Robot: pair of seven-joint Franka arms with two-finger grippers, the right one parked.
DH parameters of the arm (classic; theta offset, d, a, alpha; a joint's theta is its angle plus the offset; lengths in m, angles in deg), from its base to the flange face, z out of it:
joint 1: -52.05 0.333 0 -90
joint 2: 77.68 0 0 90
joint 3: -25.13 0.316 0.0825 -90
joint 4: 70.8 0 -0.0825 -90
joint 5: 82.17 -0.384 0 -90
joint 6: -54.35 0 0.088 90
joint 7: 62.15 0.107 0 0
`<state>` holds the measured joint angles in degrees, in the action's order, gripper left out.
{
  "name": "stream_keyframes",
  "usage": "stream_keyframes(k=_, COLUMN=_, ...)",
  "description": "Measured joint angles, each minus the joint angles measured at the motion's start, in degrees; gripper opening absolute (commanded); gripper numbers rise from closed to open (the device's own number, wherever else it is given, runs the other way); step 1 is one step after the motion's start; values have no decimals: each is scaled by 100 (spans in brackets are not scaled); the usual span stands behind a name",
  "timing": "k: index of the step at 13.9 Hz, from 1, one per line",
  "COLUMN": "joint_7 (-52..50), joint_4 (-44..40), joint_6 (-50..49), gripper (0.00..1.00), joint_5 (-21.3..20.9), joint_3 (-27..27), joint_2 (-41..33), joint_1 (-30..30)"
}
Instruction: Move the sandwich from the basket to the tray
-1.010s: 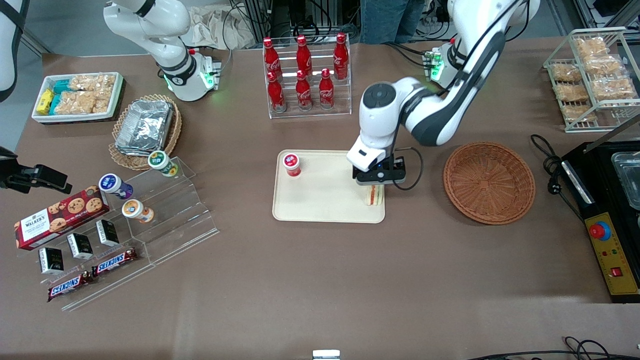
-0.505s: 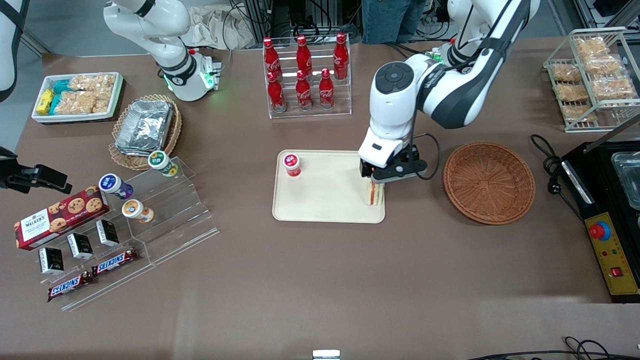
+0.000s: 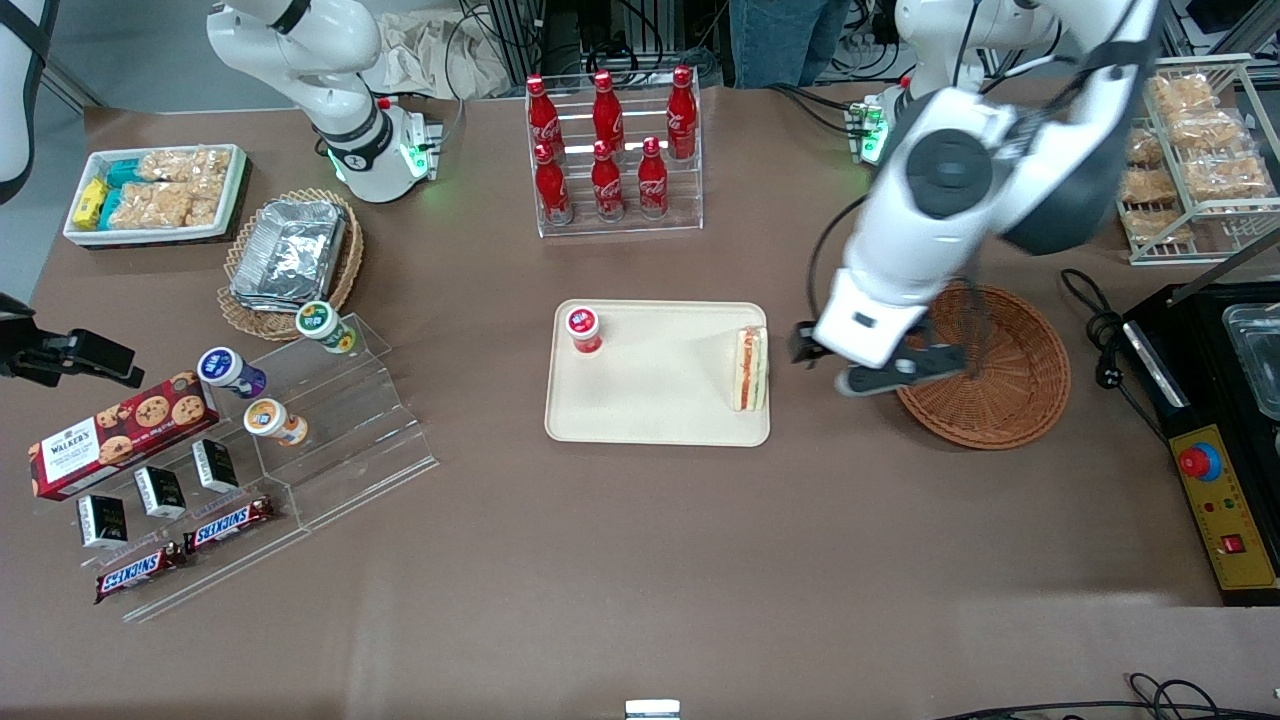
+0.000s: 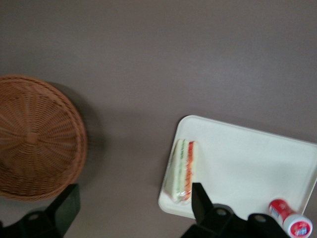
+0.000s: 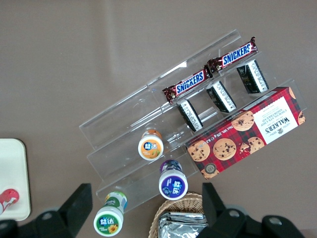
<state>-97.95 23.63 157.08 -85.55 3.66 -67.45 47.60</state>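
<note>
The sandwich [image 3: 750, 369] lies on the tray [image 3: 650, 400], at the tray's edge nearest the basket [image 3: 990, 370], apart from the red-capped bottle [image 3: 583, 329] on the same tray. The claw [image 3: 875, 365] hangs spread and empty above the desk [image 3: 640, 560], between tray and basket.

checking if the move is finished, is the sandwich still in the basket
No, the sandwich lies on the tray, the basket holds nothing, and the gripper hangs open between them.
</note>
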Motion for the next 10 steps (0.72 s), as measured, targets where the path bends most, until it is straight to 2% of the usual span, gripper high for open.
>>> stream_keyframes(k=4, joint_7=1883, joint_4=-37, joint_6=-872, gripper=100, joint_5=492, joint_3=1022, joint_2=-701, joint_1=2)
stream_keyframes(k=7, joint_7=3160, joint_4=122, joint_6=-1148, gripper=100, joint_5=553, joint_3=1765, joint_2=-1181, joint_1=6)
stream_keyframes(k=10, joint_7=3672, joint_4=432, joint_6=-1160, gripper=100, joint_5=573, joint_3=2183, joint_2=-1615, joint_1=12)
